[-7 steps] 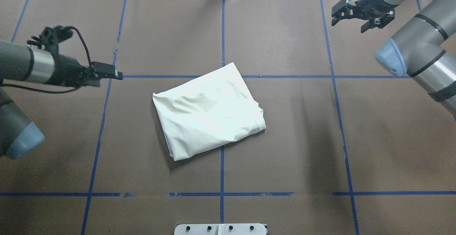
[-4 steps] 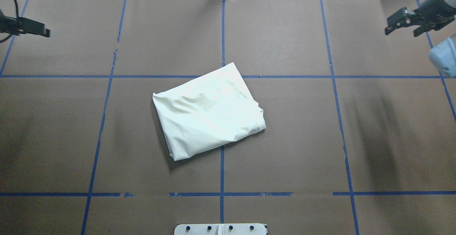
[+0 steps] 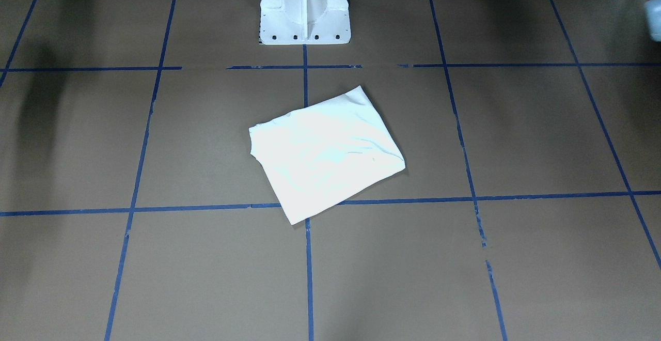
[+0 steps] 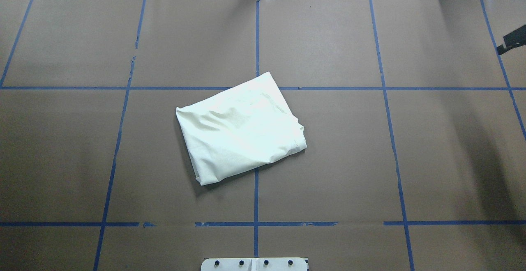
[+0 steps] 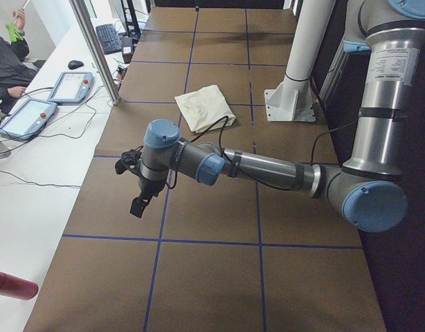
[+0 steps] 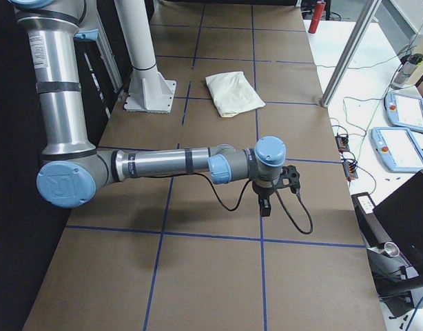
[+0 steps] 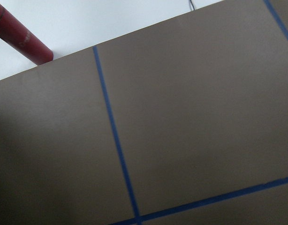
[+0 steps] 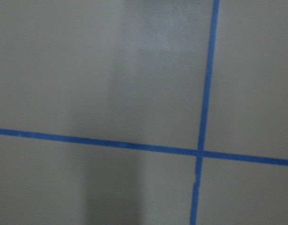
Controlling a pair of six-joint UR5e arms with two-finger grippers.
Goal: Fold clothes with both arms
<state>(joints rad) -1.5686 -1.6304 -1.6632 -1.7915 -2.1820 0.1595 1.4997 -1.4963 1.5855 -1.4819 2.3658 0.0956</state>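
Shirt (image 4: pixel 240 129): lies flat near mid-bench, on the brown paper cover of the bench (image 4: pixel 349 160), over a crossing of the blue tape grid (image 4: pixel 256 37). Folded to a compact rectangle, skewed to the grid. Plain cream side up, no print showing. Stacked hem edges show at the corner toward robot's right; the long side nearest the overhead cam looks like a rounded fold.

L arm (image 5: pixel 268 166): stretched out in the air toward its own end of the bench, well apart from shirt. L pincer (image 5: pixel 137 206) hangs pointing down, nothing in it as far as seen. Apart or together: can't tell, side view only.

R arm (image 6: pixel 163 164): same pose at the opp. end. R pincer (image 6: pixel 265 207) points down over bare paper, also far from shirt. Only a black sliver of it in overhead view, so state can't be told. Both wrist cams show just paper and tape; L one also catches a red cylinder (image 7: pixel 19 40) off the bench edge.

Handling (judged): thin knit, light, limp, no stiffness of its own. Layers prob. slide on each other, so a top-layer pinch would peel the stack open. Best hold: two adjacent corners, one per pincer, nipping all layers, coming in low.

Progress (judged): fold looks done or near done.
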